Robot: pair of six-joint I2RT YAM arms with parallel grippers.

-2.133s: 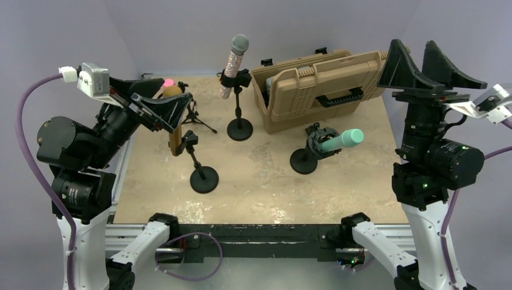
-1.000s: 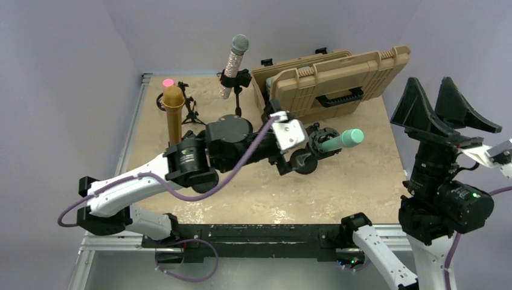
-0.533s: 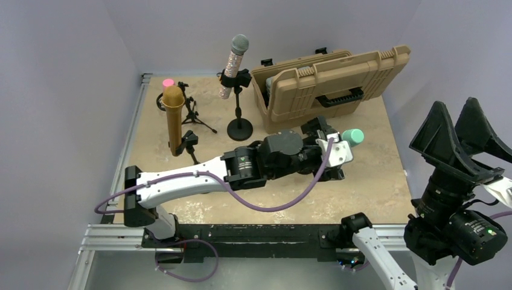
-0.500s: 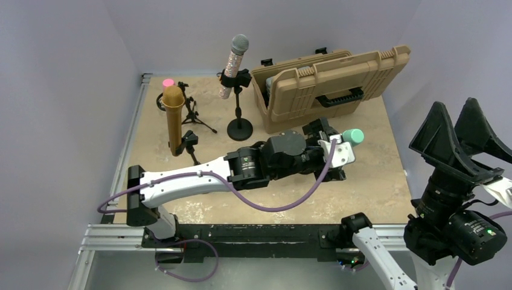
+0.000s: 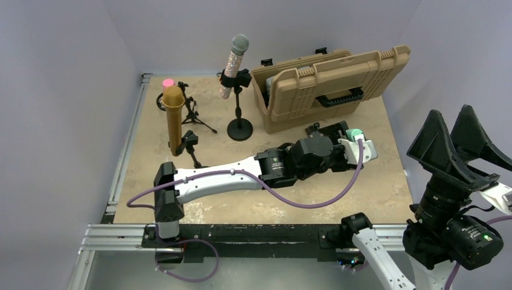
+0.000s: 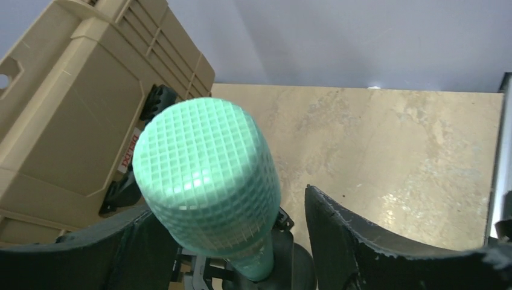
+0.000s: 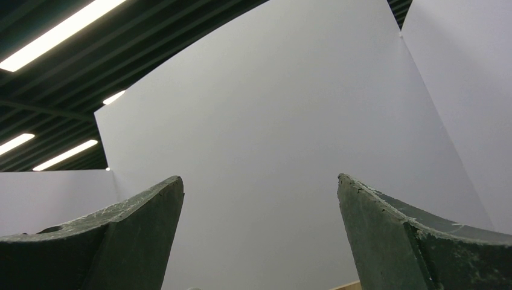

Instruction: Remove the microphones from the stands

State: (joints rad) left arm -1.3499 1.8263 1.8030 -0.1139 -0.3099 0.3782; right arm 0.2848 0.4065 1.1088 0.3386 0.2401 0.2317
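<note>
The left gripper (image 6: 229, 205) has its jaws apart with the green mic (image 6: 202, 157) between them, head-on to the wrist. The mic sits off-centre in the gap: its mesh head is hard up against one finger (image 6: 90, 251), touching or just beside it, I can't say which, while a clear strip of table (image 6: 392, 139) shows between it and the other finger (image 6: 374, 248). So nothing is clamped yet, to my eye.

The mic is in its stand (image 6: 294, 270), whose dark clip shows just below the head, deeper between the jaws. The mic leans out of that clip towards the wrist, which I'd guess is why the arm comes at it end-on: a pull back along that line should slide it free instead of tipping the stand.

The tan case (image 6: 72, 121) stands close beyond the near-touching finger, leaving little room on that side. That may be why the gap lies on the open-table side.

The right gripper (image 7: 259, 176) is far from all this, jaws wide apart on nothing and aimed up at the wall, I'd say parked clear.

Closing lopsided could nudge the mic sideways before it bites.
</note>
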